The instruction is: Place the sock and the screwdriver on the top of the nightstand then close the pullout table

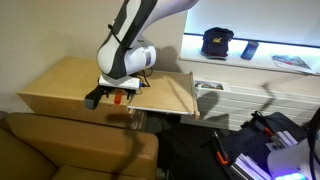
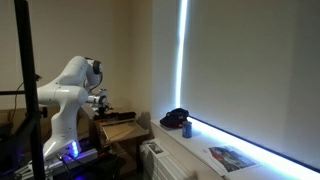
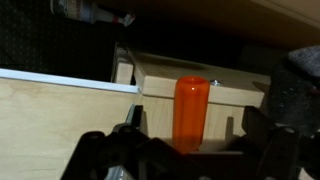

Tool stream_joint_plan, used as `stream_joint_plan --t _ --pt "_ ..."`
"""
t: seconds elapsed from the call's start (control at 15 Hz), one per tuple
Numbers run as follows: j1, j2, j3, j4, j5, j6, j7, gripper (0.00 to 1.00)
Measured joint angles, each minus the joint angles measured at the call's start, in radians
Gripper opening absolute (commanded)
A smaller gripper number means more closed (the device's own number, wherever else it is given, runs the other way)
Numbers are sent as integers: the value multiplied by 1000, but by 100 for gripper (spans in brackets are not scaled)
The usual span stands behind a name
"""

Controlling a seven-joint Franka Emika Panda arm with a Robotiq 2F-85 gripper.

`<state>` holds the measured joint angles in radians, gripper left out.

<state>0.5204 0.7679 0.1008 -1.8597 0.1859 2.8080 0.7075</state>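
The screwdriver's red-orange handle (image 3: 190,110) lies on light tan wood between the fingers of my gripper (image 3: 192,135). The fingers stand apart with a gap on each side of the handle, so the gripper is open. In an exterior view the gripper (image 1: 106,96) is low at the front edge of the nightstand (image 1: 62,80), with the orange handle (image 1: 118,97) just beside it. The pullout table (image 1: 168,95) sticks out flat from the nightstand. The screwdriver's shaft is hidden. I can make out the sock at the right of the wrist view. In an exterior view the gripper (image 2: 101,104) is small and dim.
A black cap with a badge (image 1: 217,42) and a light printed magazine (image 1: 249,50) sit on the white windowsill. A brown couch (image 1: 70,145) is in front of the nightstand. Cables and gear (image 1: 255,140) lie on the floor. A blue can (image 2: 187,128) stands by the cap.
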Motion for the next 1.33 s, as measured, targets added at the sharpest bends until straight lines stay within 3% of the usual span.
stream_joint_plan --t 0.27,0.6,0.87,1.13,1.33 --pt "-19 -126 1 -119 8 -55 0 100" --pt "-74 -383 -27 -359 -2 -120 43 100" --pt "-142 -498 -165 -391 -127 -121 168 100" --pt "-277 -488 -280 -422 -221 -120 236 100" --pt "-329 -454 -351 -474 -280 -121 336 100"
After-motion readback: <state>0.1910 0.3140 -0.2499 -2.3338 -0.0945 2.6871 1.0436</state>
